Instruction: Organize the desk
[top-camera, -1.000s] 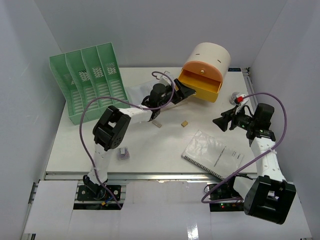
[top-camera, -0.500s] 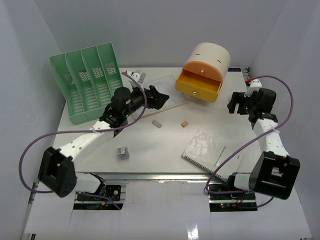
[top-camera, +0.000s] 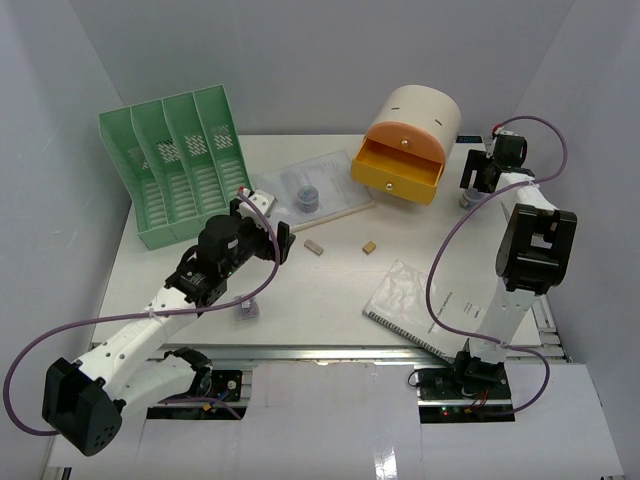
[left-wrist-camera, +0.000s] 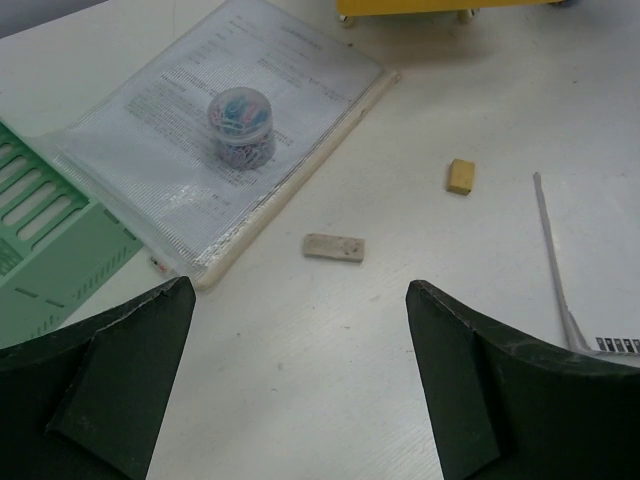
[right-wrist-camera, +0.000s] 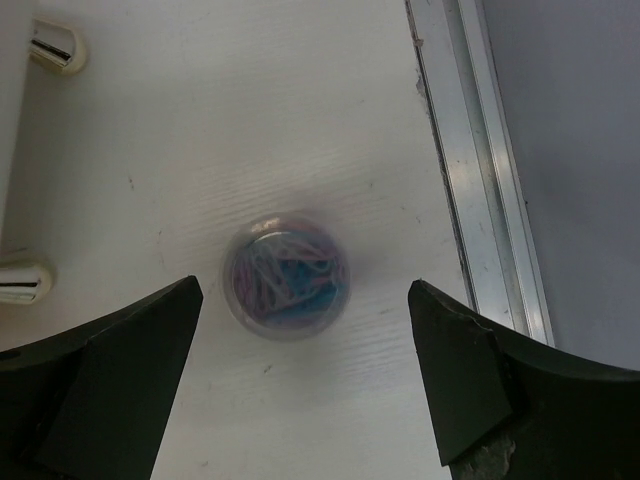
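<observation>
Paperclips are held in 2 tubs: the table tub (right-wrist-camera: 287, 277) beneath the released right pincer (right-wrist-camera: 303, 300), the folder tub (left-wrist-camera: 241, 123) before the released left pincer (left-wrist-camera: 298, 290).

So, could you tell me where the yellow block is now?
In the top view the yellow block lies on the desk, just right of the grey eraser and in front of the orange drawer box.

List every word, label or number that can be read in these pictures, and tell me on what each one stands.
No text here can be read as words.
Sleeved document: many lines of print, too small and blurred to read.
Spiral notebook: a short dark line of print on the cover, too small to read.
Green file rack and drawer box: no lettering shows.
</observation>
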